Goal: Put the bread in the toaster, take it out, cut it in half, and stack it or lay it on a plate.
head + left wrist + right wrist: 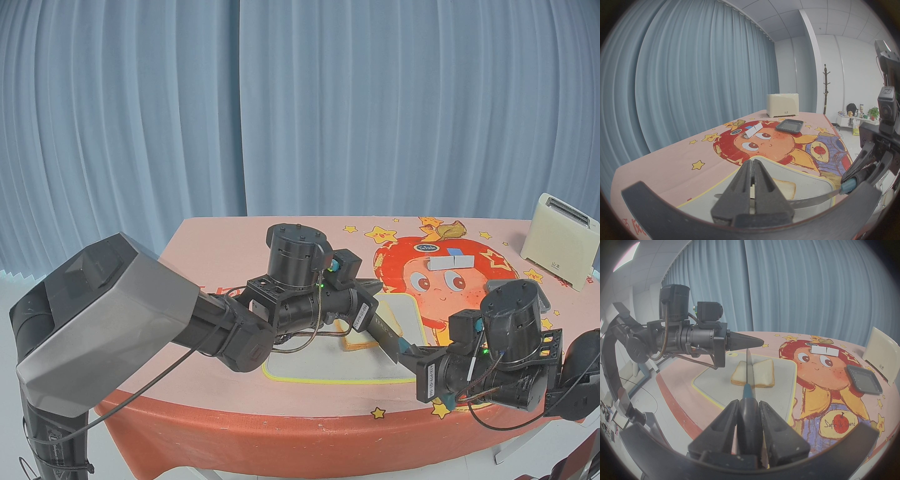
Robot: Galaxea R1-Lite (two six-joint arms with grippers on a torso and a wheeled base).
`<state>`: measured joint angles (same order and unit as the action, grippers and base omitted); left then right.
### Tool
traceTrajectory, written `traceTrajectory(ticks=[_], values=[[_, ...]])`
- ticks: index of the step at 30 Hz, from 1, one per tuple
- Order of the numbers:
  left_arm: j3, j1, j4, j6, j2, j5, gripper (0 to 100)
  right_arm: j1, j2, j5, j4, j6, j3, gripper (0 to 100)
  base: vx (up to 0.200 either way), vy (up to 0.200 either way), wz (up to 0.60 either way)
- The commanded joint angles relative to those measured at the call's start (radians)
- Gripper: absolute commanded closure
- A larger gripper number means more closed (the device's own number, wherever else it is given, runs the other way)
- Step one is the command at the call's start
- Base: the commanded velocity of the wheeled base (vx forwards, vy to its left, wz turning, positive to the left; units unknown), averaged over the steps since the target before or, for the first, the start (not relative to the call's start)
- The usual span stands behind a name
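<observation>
My left gripper, its 2 fingers pressed together, hovers just by the bread on the cutting board, probably to steady it, while my right gripper clamps the knife, blade on edge across the slice for halving.

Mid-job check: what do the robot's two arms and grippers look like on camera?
The left arm and right arm are black, with cylindrical wrist motors, box cameras and looping brown braided cables. The left carries a big silver-grey angular housing and a thin black cable. The left gripper and right gripper have dark wedge-shaped fingers and white label strips at their bases.
</observation>
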<state>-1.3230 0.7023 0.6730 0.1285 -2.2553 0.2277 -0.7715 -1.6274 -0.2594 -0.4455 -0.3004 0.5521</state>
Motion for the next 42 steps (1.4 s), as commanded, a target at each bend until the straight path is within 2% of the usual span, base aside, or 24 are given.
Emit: traceTrajectory(ticks=[1, 21, 25, 34, 38, 42], values=[[0.007, -0.003, 0.007, -0.001, -0.001, -0.001, 100, 0.001, 0.001, 0.002, -0.001, 0.0, 0.011, 100, 0.0, 0.0, 0.0], [0.005, -0.004, 0.01, -0.001, -0.052, -0.002, 100, 0.004, -0.02, 0.005, 0.002, -0.005, 0.003, 100, 0.0, 0.0, 0.0], [0.002, -0.003, 0.01, -0.001, -0.044, -0.002, 100, 0.004, -0.025, 0.003, 0.002, -0.036, 0.005, 100, 0.0, 0.0, 0.0], [-0.004, -0.004, 0.002, -0.001, -0.032, -0.002, 100, 0.004, -0.015, 0.0, -0.002, -0.036, 0.022, 100, 0.0, 0.0, 0.0], [0.004, -0.007, 0.008, -0.001, -0.043, -0.007, 100, 0.004, -0.02, 0.0, -0.081, -0.034, 0.012, 100, 0.0, 0.0, 0.0], [-0.001, -0.004, 0.008, -0.001, -0.04, -0.007, 100, 0.004, -0.026, 0.0, -0.099, -0.034, -0.006, 100, 0.0, 0.0, 0.0]])
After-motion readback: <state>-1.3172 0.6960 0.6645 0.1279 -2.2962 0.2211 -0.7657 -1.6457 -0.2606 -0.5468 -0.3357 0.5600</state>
